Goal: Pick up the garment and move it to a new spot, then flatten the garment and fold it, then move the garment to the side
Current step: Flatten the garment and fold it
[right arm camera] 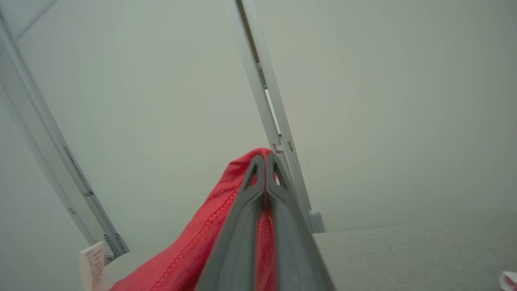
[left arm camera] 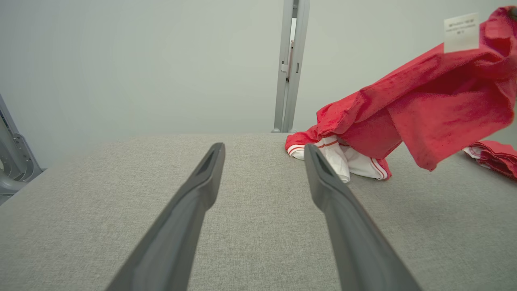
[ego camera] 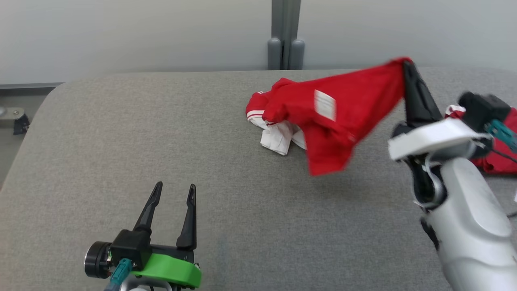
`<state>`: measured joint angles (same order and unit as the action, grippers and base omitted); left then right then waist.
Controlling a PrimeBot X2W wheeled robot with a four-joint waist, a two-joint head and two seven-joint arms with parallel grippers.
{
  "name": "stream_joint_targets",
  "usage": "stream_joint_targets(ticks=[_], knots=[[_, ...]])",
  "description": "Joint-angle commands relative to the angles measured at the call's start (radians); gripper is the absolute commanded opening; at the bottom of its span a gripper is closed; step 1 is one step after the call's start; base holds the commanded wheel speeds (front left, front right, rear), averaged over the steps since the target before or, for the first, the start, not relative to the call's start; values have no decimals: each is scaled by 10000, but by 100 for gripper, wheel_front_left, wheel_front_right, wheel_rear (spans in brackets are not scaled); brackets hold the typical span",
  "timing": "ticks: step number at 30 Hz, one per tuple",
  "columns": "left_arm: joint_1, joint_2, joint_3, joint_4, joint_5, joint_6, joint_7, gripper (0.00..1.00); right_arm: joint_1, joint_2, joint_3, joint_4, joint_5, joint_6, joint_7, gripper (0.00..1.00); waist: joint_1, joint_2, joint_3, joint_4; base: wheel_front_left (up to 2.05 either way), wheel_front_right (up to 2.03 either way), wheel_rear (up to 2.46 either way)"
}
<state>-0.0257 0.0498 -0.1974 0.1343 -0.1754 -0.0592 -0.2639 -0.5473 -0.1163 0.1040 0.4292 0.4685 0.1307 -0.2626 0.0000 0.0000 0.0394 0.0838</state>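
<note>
I am counting two red garments on the grey counter (ego camera: 121, 133). The garment (ego camera: 347, 105) I am working on is sitting in the upper middle-right of the head view. One corner of it is being held up in the air, and the rest is draping down to a bunched heap of red and white-trimmed cloth resting on the counter. One white label (ego camera: 324, 104) is showing on the lifted cloth.

The right gripper (ego camera: 406, 66) is standing at the upper right, its jaws pressed together and pinching that raised corner. In the right wrist view the two jaws are meeting tip to tip with red cloth squeezed between them.

The second garment (ego camera: 501, 161) is lying at the right edge, partly hidden behind the right arm and apart from the first.

The left gripper (ego camera: 175, 188) is sitting at the lower left over bare counter, its jaws spread wide and holding nothing, well apart from both garments.

One grey post (ego camera: 286, 36) is rising behind the counter's far edge at top centre.
</note>
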Motion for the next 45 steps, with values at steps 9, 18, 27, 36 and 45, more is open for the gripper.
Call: stream_joint_targets(ticks=[9, 18, 27, 36, 45], knots=[[-193, 21, -123, 127, 51, -37, -2, 100, 2582, -627, -3174, 1325, -1051, 0, -26, 0, 0, 0, 216, -841, 0, 0, 0], [-226, 21, -160, 300, 156, -160, -2, 100, 2291, -312, -3119, 1681, -2153, 0, -10, 100, 0, 0, 62, -1029, 0, 0, 0], [84, 21, -108, 51, 210, -86, -2, 100, 3158, -45, -456, -1457, -3237, -3, -24, 100, 0, 0, -321, -885, 0, 0, 0], [289, 20, -150, -171, 246, -150, -2, 100, 4250, 318, 903, -1922, -3500, -3, -26, 100, 0, 0, -459, -541, 0, 0, 0], [-33, 20, -556, -135, 157, -171, -2, 100, 3506, 21, 1421, -1005, -3815, -3, -24, 100, 0, 0, 159, 303, 0, 0, 0]])
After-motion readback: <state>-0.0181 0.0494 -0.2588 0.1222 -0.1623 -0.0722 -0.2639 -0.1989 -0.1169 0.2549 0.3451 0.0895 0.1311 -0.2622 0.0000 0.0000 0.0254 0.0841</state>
